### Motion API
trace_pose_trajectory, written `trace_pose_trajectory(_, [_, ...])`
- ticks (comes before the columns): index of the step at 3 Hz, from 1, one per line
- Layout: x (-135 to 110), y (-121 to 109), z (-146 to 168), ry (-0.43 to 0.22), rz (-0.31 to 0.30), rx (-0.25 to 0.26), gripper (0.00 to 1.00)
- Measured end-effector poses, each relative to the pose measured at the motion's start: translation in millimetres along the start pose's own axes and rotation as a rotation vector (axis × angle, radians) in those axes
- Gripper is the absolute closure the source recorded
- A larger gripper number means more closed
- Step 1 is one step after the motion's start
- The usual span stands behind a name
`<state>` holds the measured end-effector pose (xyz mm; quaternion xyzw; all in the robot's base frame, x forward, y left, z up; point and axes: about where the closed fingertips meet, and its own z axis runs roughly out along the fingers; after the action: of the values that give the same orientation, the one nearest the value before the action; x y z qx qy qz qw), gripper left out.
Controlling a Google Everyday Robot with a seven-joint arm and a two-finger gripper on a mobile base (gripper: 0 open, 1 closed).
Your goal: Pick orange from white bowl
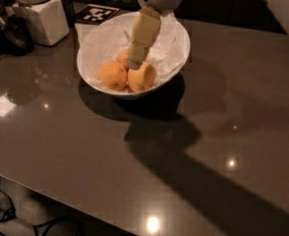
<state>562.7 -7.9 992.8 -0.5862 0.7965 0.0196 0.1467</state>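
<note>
Still above the bowl, the tip of the robot's cream-coloured gripper (134,63) sits above and behind the round, pale yellow-orange orange (142,77), not yet touching it. Seen edge-on, it does not show whether it is spread or closed. That orange lies at the front right of the wide, glossy white bowl (130,93), on crumpled white paper (101,42). It touches a deeper-orange, dimpled orange (113,75) on its left, and a smaller reddish one (122,57) is half hidden behind the gripper. The bowl stands on a glossy grey-brown table (193,161), well apart from a white square-based jar (42,22). The step looks like the reach over the bowl, with no grasp evident. Next, the gripper probably needs to centre over the pale fruit, straddle it without nudging its neighbours, clamp, then lift straight up.
</note>
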Motion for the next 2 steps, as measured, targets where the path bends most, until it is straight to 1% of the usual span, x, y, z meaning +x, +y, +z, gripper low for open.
trace_pose_trajectory(1, [-16.3, -6.3, 11.6, 0.002, 0.011, -0.024, 0.09])
trace_pose_trajectory(2, [-20.0, -11.3, 28.6, 0.022, 0.035, -0.046, 0.13])
